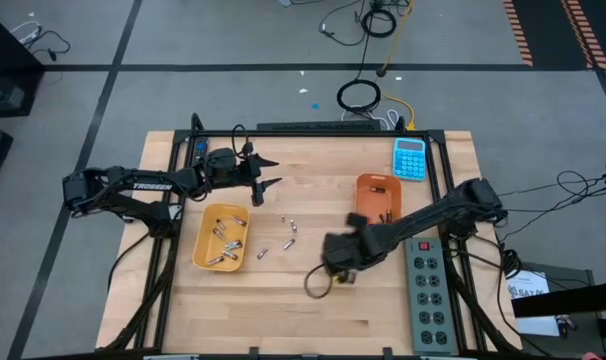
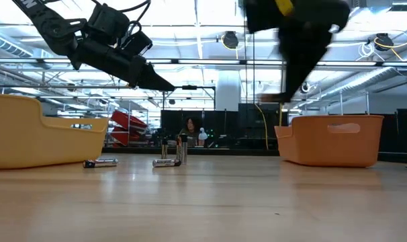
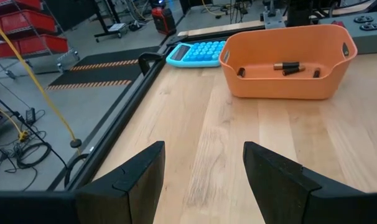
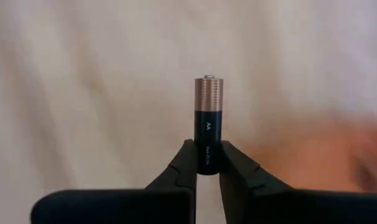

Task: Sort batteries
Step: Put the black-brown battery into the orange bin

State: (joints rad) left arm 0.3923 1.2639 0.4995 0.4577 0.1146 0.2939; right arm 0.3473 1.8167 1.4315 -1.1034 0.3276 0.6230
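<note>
Since only the bottom end of the AA battery (image 4: 208, 124) sits pinched in the right hand (image 4: 207, 163), could easily twist loose mid-carry over the desk (image 1: 313, 310). Orange tray (image 1: 378, 197), far right: a few batteries. Yellow tray (image 1: 221, 238), left: several. Loose ones (image 1: 289, 232) between. Left hand (image 1: 270, 171) spread, empty, far left.
</note>
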